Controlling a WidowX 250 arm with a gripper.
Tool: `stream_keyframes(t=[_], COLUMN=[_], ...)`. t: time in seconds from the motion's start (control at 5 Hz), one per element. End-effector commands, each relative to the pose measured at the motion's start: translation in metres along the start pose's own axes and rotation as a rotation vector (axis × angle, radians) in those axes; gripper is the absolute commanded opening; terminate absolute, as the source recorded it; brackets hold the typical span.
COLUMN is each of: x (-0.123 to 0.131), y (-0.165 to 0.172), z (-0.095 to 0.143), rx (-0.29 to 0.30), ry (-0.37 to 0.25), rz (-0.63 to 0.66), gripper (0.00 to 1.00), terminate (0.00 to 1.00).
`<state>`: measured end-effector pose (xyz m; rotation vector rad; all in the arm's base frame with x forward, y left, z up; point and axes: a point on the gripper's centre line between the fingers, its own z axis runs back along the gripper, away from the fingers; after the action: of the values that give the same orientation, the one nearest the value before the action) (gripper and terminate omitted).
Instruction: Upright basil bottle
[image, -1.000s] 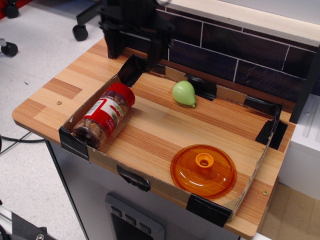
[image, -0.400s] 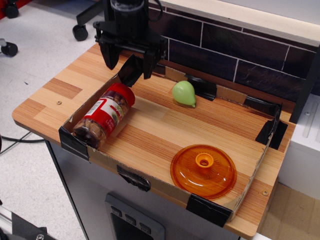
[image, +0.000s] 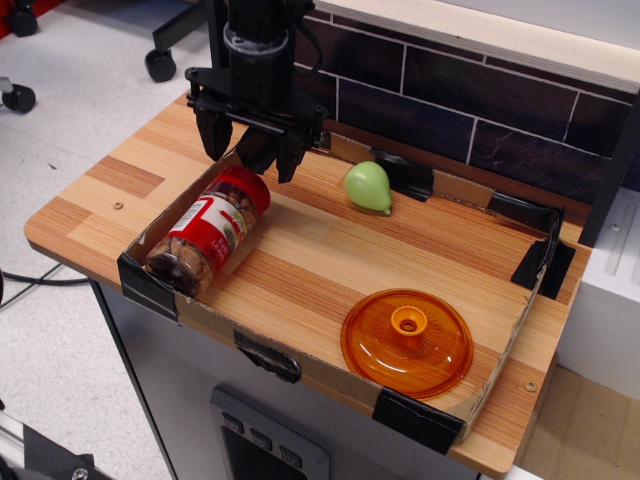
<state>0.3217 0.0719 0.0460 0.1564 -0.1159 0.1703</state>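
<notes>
The basil bottle (image: 207, 232) lies on its side in the left part of the cardboard tray (image: 330, 372), red cap toward the back, clear base toward the front left corner. It has a red-and-white label and brownish contents. My black gripper (image: 250, 160) hangs open just above and behind the cap end, one finger on each side, touching nothing.
A green pear-shaped item (image: 369, 187) lies at the tray's back middle. An orange lid (image: 406, 342) lies at the front right. A dark tiled wall (image: 480, 110) runs behind the tray. Black tape marks the tray corners.
My gripper has come down and forward from the back left corner toward the bottle's cap end. The bottle, pear and lid have not moved.
</notes>
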Motion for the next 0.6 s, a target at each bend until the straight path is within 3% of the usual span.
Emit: stream_keyframes(t=[0.0, 0.4], x=[-0.001, -0.006], y=[-0.001, -0.005], z=[-0.016, -0.028], rx=[0.027, 0.037], ry=[-0.055, -0.06], rz=[-0.044, -0.064], gripper=[1.0, 1.0], terminate=[0.0, 0.0])
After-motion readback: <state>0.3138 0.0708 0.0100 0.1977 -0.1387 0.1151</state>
